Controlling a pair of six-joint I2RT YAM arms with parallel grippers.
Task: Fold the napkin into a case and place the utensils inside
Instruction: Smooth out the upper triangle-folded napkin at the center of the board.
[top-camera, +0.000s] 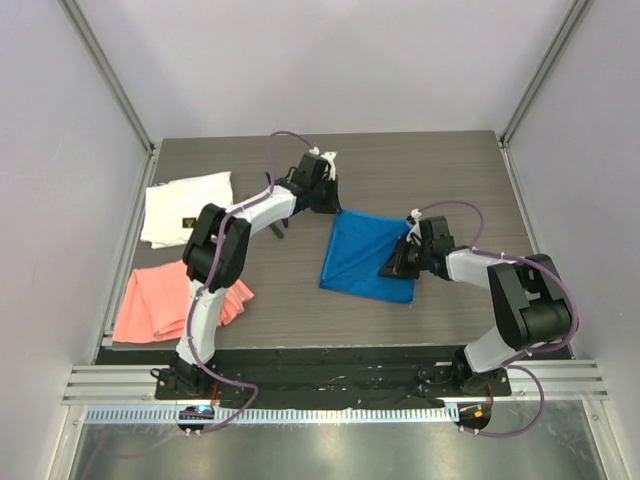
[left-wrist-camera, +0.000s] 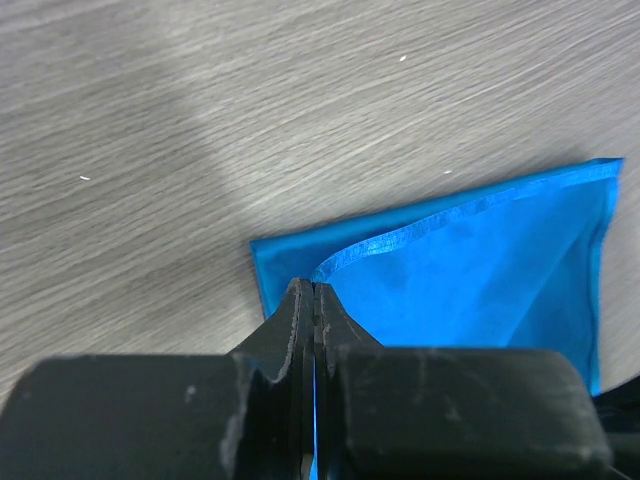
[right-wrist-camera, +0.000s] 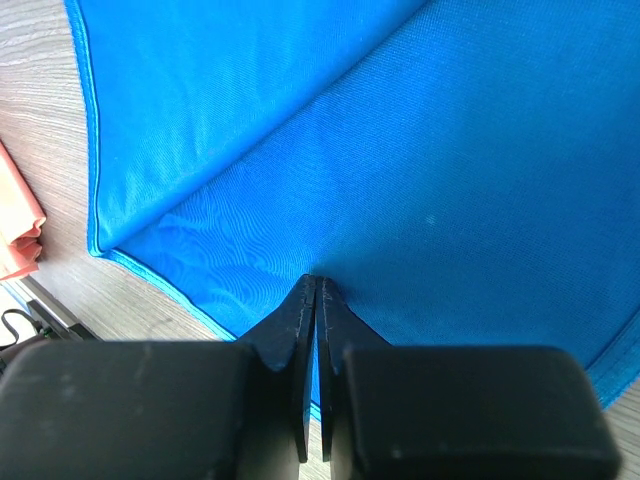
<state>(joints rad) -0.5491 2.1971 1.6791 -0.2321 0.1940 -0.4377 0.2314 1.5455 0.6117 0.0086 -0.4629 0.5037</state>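
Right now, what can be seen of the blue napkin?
The napkin is plain bright blue woven cloth with a shinier hemmed edge. It lies on the grey wood-grain table, doubled over, with its upper layer slightly raised. The left fingers are shut on its far-left corner, and the right fingers are shut on cloth near its right edge.

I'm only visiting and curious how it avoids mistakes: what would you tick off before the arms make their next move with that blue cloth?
1. Left gripper shut on the napkin near its far corner: ok.
2. Right gripper shut on the napkin's right side: ok.
3. Napkin shaped into a narrow case: not ok, it is folded over but wide.
4. White cloth and pink cloth apart from the napkin: ok.
5. Utensils located: ok, partly visible beside the left arm.
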